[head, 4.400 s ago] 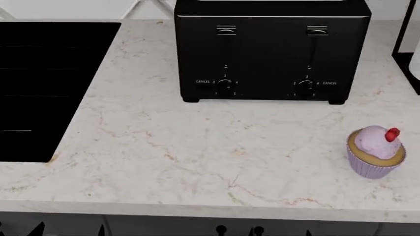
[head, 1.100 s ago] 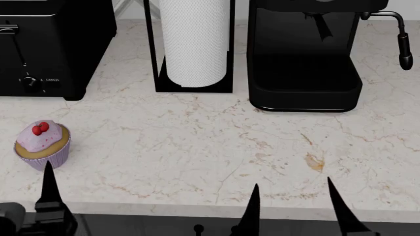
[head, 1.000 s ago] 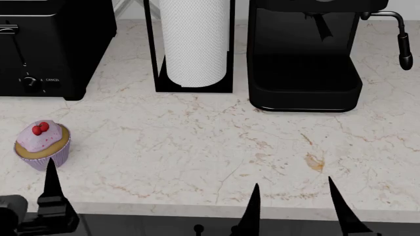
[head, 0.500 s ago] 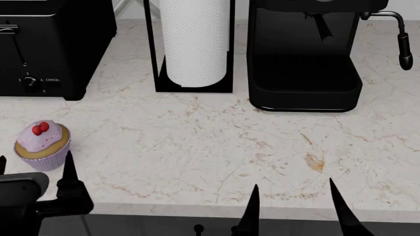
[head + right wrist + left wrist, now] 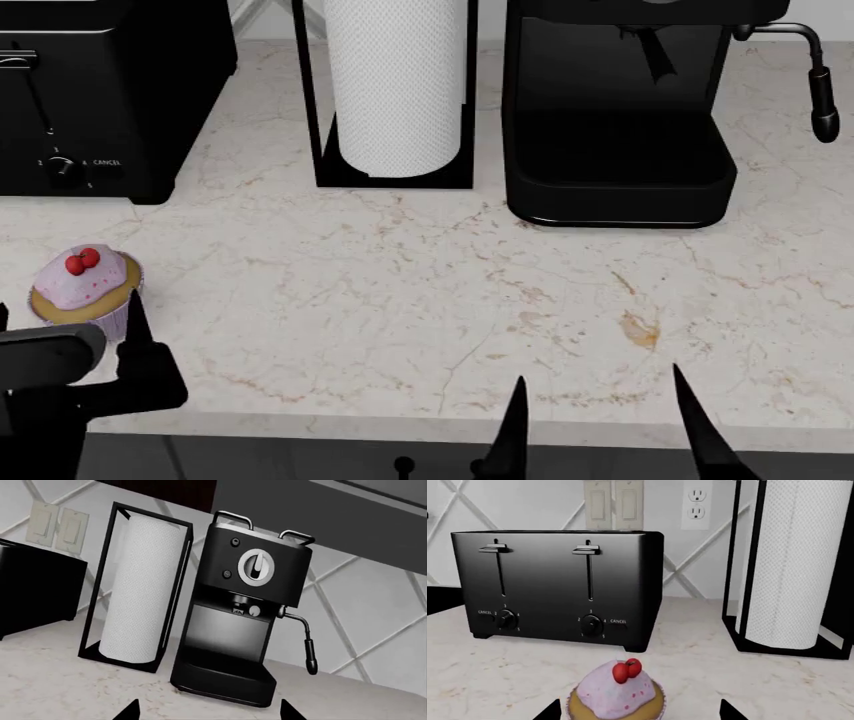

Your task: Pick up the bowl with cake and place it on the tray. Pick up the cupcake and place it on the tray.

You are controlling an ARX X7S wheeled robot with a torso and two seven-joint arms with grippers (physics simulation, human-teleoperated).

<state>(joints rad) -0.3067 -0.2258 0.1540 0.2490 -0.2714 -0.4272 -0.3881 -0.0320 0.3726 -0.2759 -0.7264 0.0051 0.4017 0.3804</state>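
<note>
Toaster (image 5: 94, 100), paper towel roll (image 5: 396, 85), espresso machine (image 5: 625, 110) on countertop (image 5: 441, 300).

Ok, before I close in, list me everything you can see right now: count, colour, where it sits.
cupcake: one, pink frosting, red cherries, lilac wrapper; near-left of the counter, in front of the toaster.
toaster: one, black, back left by the wall.
paper towel roll: one, white, upright in a black frame, between toaster and coffee machine.
coffee machine: one, black with a steam wand, back right.
counter: one, cream marble, brown stain at near right.
wall outlet: one, white, above the toaster, beside two switches.
left tool: black, open, fingers either side of the cupcake.
right tool: black, open, at the counter's near edge.
</note>
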